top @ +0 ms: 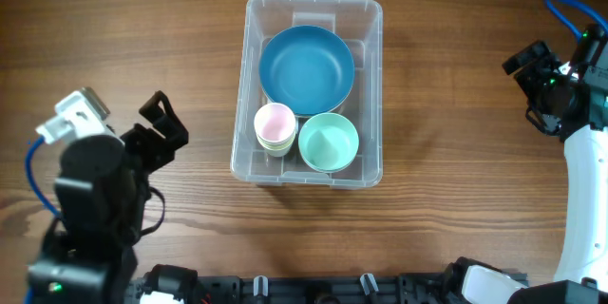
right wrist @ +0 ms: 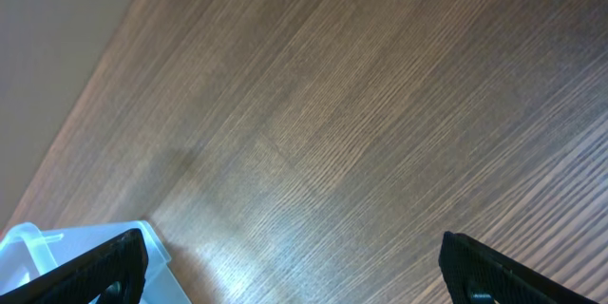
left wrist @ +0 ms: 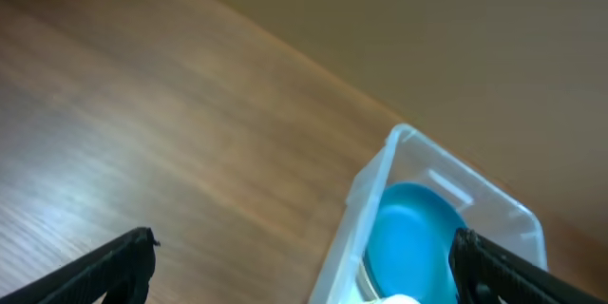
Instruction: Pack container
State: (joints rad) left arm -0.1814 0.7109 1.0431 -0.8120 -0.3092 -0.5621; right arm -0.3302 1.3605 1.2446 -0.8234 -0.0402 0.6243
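Note:
The clear plastic container (top: 369, 19) stands in the middle of the wooden table. Inside it lie a blue plate (top: 306, 68), a pink cup (top: 275, 123) stacked in a pale one, and a mint green bowl (top: 328, 142). My left gripper (top: 163, 122) is open and empty, to the left of the container. In the left wrist view the container (left wrist: 380, 180) and the blue plate (left wrist: 413, 237) show between the fingers (left wrist: 302, 271). My right gripper (top: 528, 76) is open and empty, far right of the container. The right wrist view shows a container corner (right wrist: 38, 247) beside the fingers (right wrist: 294, 266).
The wooden table (top: 123, 28) surrounds the container. The left arm's body (top: 90, 199) sits at the front left and the right arm's white link (top: 579, 199) at the right edge. A dark rail (top: 313, 290) runs along the front edge.

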